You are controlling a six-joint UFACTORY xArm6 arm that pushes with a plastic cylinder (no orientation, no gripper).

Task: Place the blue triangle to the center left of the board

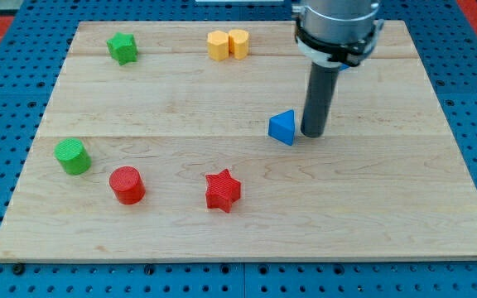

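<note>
**Operator:** Just to the view's left of my tip [313, 132] sits the blue triangle [282, 127], very nearly touching it; I can make out a narrow gap. It lies a little right of the middle of the board [371, 215]. No jaws on this rig to be apart or together, only the bare rod standing upright.

**Observer:** So you're already behind it for a leftward push?

**Operator:** As I judge it, yes. The target is the centre-left, well away from my tip toward the view's left. The push line should run nearly straight that way, so I'd keep my tip level with the triangle's middle; off-centre contact on a sloped face would likely spin it or let it slip past.

**Observer:** Anything in the lane?

**Operator:** Not directly. From my tip, the red star [223, 189] and red cylinder [127, 184] lie left and toward the view's bottom, the green cylinder [73, 156] further left still. The green star [122, 47] and the yellow blocks [228, 44] sit toward the top. I'd go slowly and stop short of the green cylinder.
</note>
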